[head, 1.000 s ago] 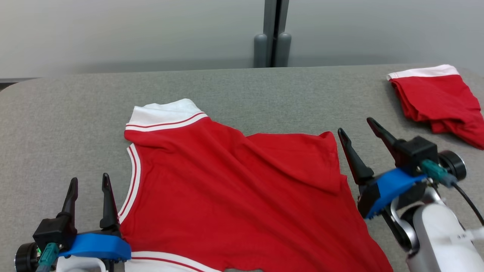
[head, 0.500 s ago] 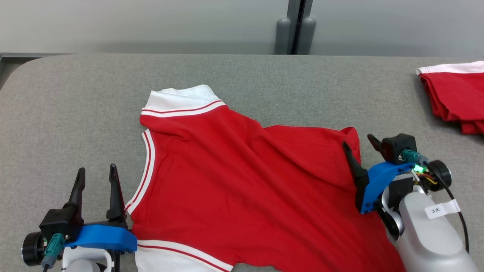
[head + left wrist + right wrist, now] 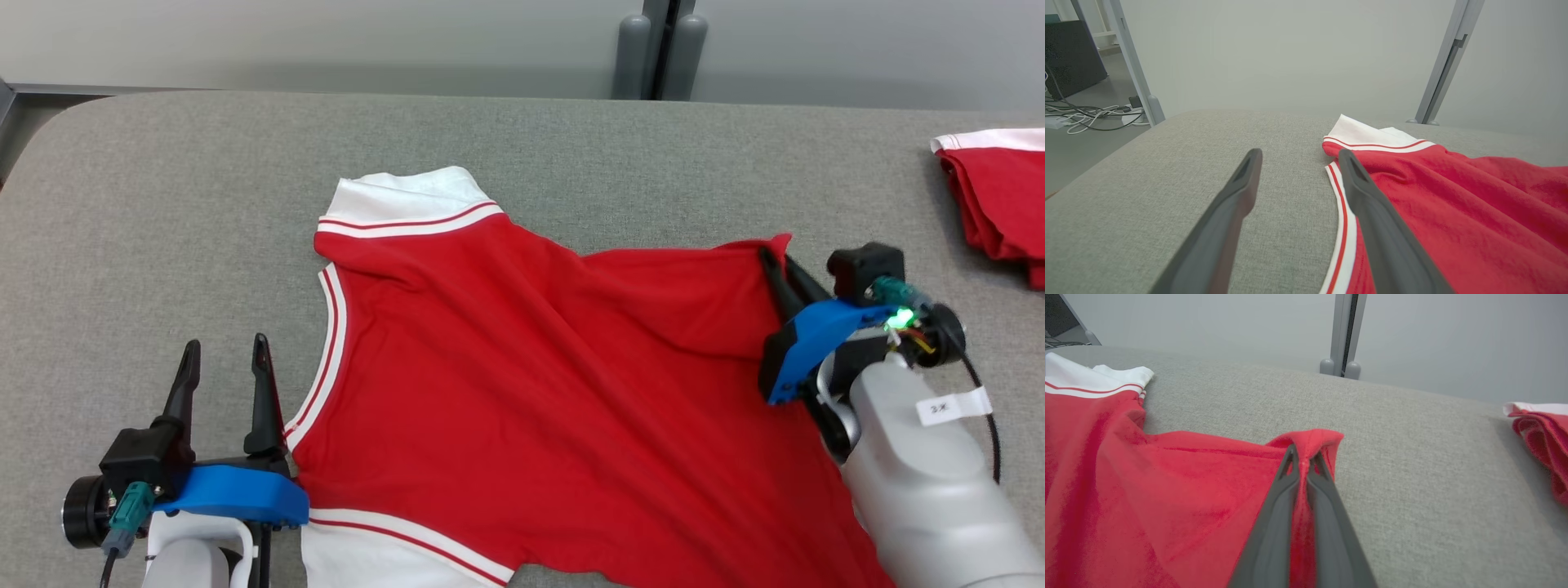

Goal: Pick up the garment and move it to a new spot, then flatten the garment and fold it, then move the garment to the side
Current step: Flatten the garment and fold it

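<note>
A red garment with white, red-striped trim lies spread and wrinkled on the grey table. My right gripper is shut on the garment's far right corner, and the right wrist view shows red cloth pinched between the two fingers and lifted a little off the table. At the lower left my left gripper stands open just left of the garment's striped edge, its right finger beside that trim with nothing held.
A second red garment with a white band lies folded at the table's far right edge, also in the right wrist view. A grey post stands behind the table. Cables lie on the floor beyond the left end.
My right gripper came down onto the garment's right corner and shut on it, raising that corner. The head camera tilted and turned, shifting the whole picture. The left gripper kept its place.
</note>
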Tool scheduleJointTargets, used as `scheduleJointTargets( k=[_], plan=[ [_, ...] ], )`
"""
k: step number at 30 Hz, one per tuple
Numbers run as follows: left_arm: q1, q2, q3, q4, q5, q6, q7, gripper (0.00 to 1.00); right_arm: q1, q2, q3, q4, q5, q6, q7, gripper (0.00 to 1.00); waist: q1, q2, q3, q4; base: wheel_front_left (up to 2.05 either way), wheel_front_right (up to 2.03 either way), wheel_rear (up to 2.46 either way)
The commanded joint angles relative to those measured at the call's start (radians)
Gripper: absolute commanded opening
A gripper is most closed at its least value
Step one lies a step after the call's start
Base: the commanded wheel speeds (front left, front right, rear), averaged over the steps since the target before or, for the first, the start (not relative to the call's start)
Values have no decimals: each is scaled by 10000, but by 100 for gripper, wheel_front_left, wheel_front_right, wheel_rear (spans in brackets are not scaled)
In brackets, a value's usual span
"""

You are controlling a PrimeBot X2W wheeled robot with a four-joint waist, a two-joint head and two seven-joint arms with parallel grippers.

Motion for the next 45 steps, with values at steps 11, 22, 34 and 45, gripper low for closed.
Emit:
scheduleJointTargets(
  k=[11,22,34,45],
  plan=[
    [-497,33,-332,105,-243,-22,-46,100,-2657,-750,-1001,1049,-107,2,-552,0,-1,-1,243,520,0,0,0],
    [-588,83,-379,185,-265,-21,-46,100,-3261,-700,-1636,2461,-703,2,-805,100,-1,-1,359,514,0,0,0],
    [26,256,35,168,-124,-20,-46,100,-489,-625,-1587,-1041,-141,2,-845,100,-1,-1,-425,-285,0,0,0],
    [701,338,207,197,63,-21,-46,100,2964,33,-1158,-4673,401,2,-845,100,-1,-1,-1240,-699,0,0,0]
  ],
)
